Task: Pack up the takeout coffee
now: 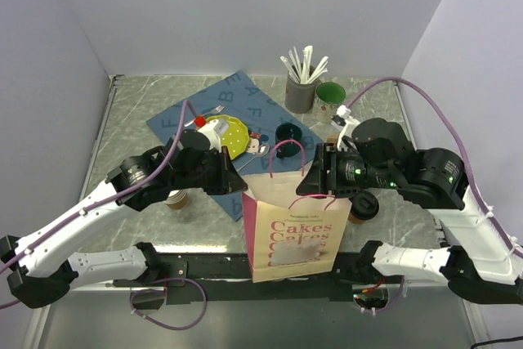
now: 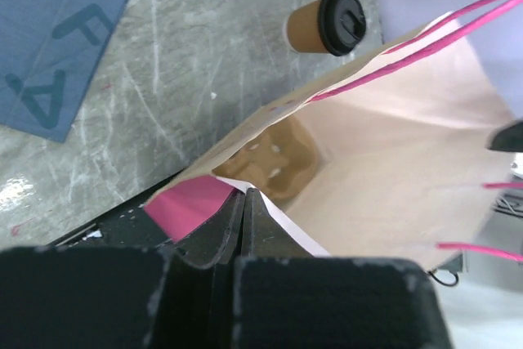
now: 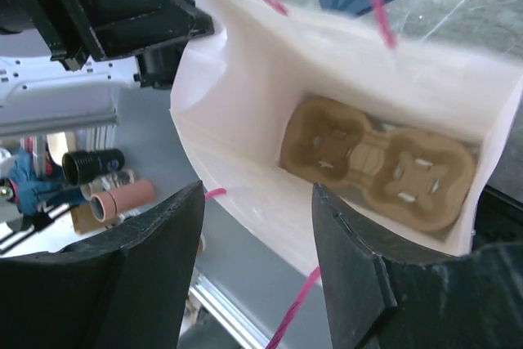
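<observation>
The takeout coffee, a brown paper cup with a black lid, stands on the table to the right of the bag. In the top view its lid shows right of the bag under my right arm. The paper bag, printed "Cakes", stands open at the near edge. A brown cup carrier lies at its bottom. My left gripper is shut on the bag's left rim. My right gripper is open and empty, hovering over the bag's opening.
A blue cloth holds a yellow plate. A grey holder of white utensils and a green mug stand at the back. A dark teal mug is behind the bag. Stacked paper cups sit under my left arm.
</observation>
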Controlling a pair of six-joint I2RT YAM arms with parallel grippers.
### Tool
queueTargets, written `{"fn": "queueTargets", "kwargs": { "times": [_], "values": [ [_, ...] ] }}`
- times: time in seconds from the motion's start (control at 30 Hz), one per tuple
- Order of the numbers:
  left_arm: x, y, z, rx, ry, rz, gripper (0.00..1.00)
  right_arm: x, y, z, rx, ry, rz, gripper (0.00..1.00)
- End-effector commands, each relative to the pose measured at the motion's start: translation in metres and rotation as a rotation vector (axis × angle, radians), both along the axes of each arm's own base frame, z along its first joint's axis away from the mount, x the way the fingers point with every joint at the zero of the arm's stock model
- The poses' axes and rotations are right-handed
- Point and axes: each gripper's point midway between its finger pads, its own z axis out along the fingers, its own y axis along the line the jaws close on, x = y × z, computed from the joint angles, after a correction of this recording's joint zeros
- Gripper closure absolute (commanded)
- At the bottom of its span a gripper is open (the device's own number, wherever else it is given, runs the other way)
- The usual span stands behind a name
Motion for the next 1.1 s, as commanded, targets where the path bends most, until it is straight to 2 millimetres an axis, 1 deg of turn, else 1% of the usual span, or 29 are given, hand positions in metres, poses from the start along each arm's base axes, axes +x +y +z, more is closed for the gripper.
{"fn": "queueTargets", "kwargs": {
  "times": [0.0,0.07,0.1,0.17,0.2,0.23,0.27,0.3,0.33,0.37,0.4,0.43,0.5,0.53,0.63,0.67,0.7,0.77,0.8,0.87,0.9,0.97,1.0,1.03,1.07],
  "values": [
    [-0.004,-0.006,0.029,-0.100,-0.066,-0.054,0.99,0.014,0.005,-0.016,-0.011,0.010,-0.069,0.40],
    [-0.006,-0.011,0.038,-0.143,-0.095,-0.083,0.99,0.017,0.005,-0.031,-0.051,0.037,-0.088,0.41],
    [-0.010,-0.013,0.044,-0.171,-0.105,-0.109,0.99,0.019,0.006,-0.033,-0.051,0.049,-0.111,0.42],
    [-0.013,-0.015,0.044,-0.187,-0.121,-0.137,0.99,0.025,0.006,-0.035,-0.053,0.033,-0.145,0.43],
    [-0.014,-0.017,0.045,-0.198,-0.128,-0.152,0.99,0.029,0.007,-0.032,-0.039,0.023,-0.163,0.43],
    [-0.014,-0.017,0.040,-0.187,-0.132,-0.161,0.99,0.030,0.008,-0.031,-0.037,0.026,-0.168,0.43],
    [-0.014,-0.018,0.038,-0.181,-0.131,-0.168,0.99,0.039,0.005,-0.025,-0.039,-0.007,-0.210,0.43],
    [-0.014,-0.019,0.034,-0.170,-0.125,-0.175,0.99,0.041,0.005,-0.023,-0.039,-0.007,-0.225,0.43],
    [-0.014,-0.019,0.032,-0.160,-0.123,-0.173,0.99,0.043,0.005,-0.024,-0.053,-0.005,-0.234,0.43],
    [-0.013,-0.019,0.030,-0.154,-0.121,-0.174,0.99,0.045,0.005,-0.015,-0.037,-0.019,-0.239,0.43],
    [-0.012,-0.018,0.028,-0.148,-0.121,-0.170,0.99,0.045,0.007,-0.012,-0.033,-0.023,-0.231,0.44],
    [-0.011,-0.017,0.026,-0.138,-0.124,-0.159,0.99,0.045,0.010,-0.003,-0.004,-0.037,-0.220,0.44],
    [-0.008,-0.014,0.025,-0.124,-0.130,-0.144,0.99,0.041,0.013,0.007,0.032,-0.041,-0.193,0.44],
    [-0.005,-0.011,0.022,-0.104,-0.136,-0.128,0.99,0.038,0.011,0.015,0.057,-0.050,-0.189,0.44],
    [0.000,-0.007,0.018,-0.064,-0.144,-0.105,0.99,0.033,0.004,0.027,0.091,-0.066,-0.200,0.43],
    [0.003,-0.005,0.015,-0.041,-0.142,-0.094,0.99,0.032,-0.001,0.027,0.084,-0.064,-0.208,0.43],
    [0.004,-0.004,0.016,-0.034,-0.145,-0.087,0.98,0.030,-0.006,0.027,0.078,-0.067,-0.215,0.43],
    [0.007,-0.003,0.012,-0.008,-0.141,-0.078,0.97,0.034,-0.020,0.026,0.047,-0.091,-0.267,0.43],
    [0.008,-0.003,0.012,-0.005,-0.142,-0.075,0.93,0.032,-0.029,0.018,0.007,-0.085,-0.283,0.43],
    [0.009,0.000,0.011,0.011,-0.135,-0.059,0.82,0.037,-0.045,0.010,-0.064,-0.108,-0.335,0.43],
    [0.010,0.001,0.013,0.011,-0.135,-0.048,0.69,0.037,-0.056,0.000,-0.130,-0.096,-0.360,0.43],
    [0.013,0.004,0.013,0.030,-0.133,-0.026,0.59,0.042,-0.072,-0.013,-0.228,-0.106,-0.403,0.43],
    [0.013,0.008,0.018,0.036,-0.138,-0.018,0.51,0.045,-0.074,-0.020,-0.269,-0.098,-0.406,0.43],
    [0.012,0.009,0.020,0.038,-0.135,-0.017,0.49,0.043,-0.082,-0.030,-0.326,-0.076,-0.413,0.43],
    [0.012,0.009,0.020,0.041,-0.134,-0.016,0.47,0.045,-0.086,-0.034,-0.356,-0.066,-0.429,0.43]
  ]
}}
